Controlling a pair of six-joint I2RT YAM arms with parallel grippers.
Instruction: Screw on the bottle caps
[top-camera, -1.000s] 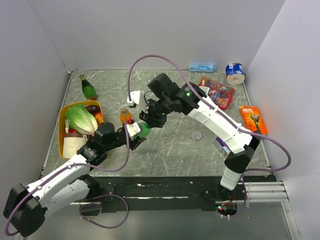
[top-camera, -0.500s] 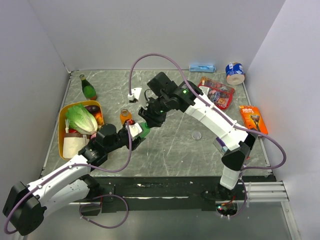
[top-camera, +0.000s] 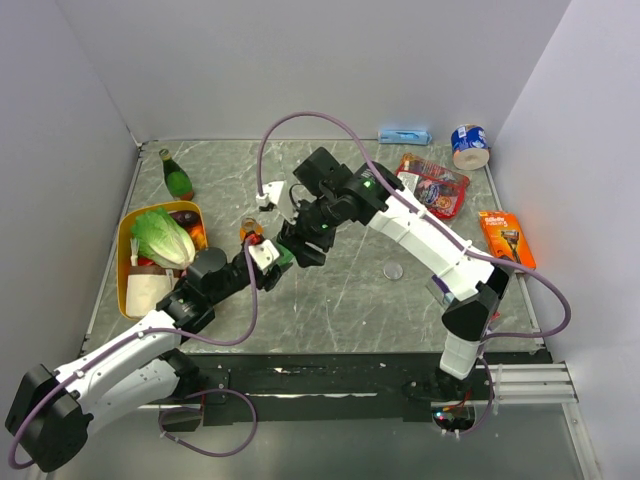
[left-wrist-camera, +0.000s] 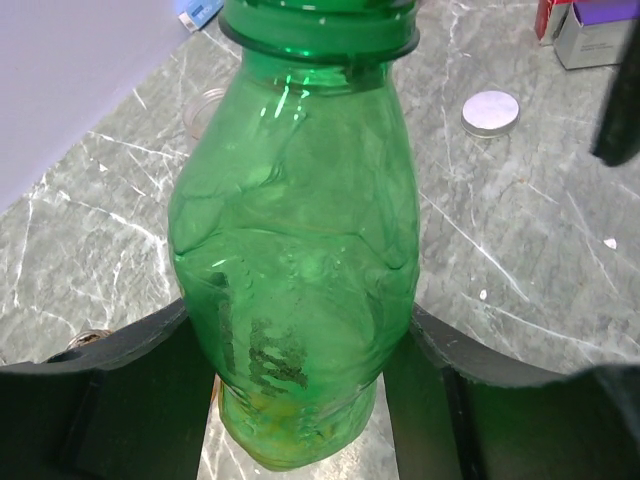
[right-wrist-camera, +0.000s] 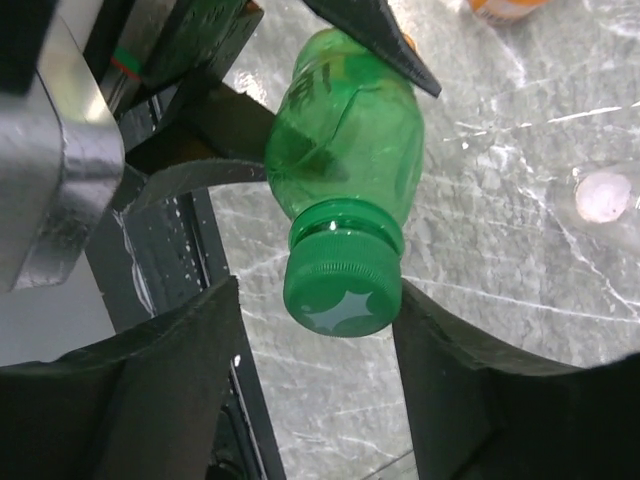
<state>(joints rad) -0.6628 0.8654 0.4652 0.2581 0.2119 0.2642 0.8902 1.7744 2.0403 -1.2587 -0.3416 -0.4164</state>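
At the far left of the table a dark-green bottle (top-camera: 177, 180) with a green top stands upright, and nearer in front of it sits a yellow tray (top-camera: 127, 262) with a lettuce (top-camera: 162, 238) in it. The left gripper (top-camera: 275, 262) reaches in from that side. Its jaws are closed on the lower body of the green bottle (left-wrist-camera: 300, 260), a black finger (left-wrist-camera: 110, 355) pressed to each flank. The orange bottle (top-camera: 250, 231) stands just behind this grip, apart from both arms.

The green bottle is tilted with its neck toward the right gripper (top-camera: 303, 248). The green cap (right-wrist-camera: 345, 292) sits on that neck. The right gripper's fingers (right-wrist-camera: 160, 390) stand wide to either side of the cap. A gap shows on one side, while on the other the finger seems just at the cap's edge, though contact is hard to judge.

Farther right the clear cap (top-camera: 394, 270) lies flat on the bare marble, well apart from the bottles. Beyond it a red packet (top-camera: 432, 183), a can (top-camera: 469, 146) and an orange razor pack (top-camera: 507, 238) lie along the right side.
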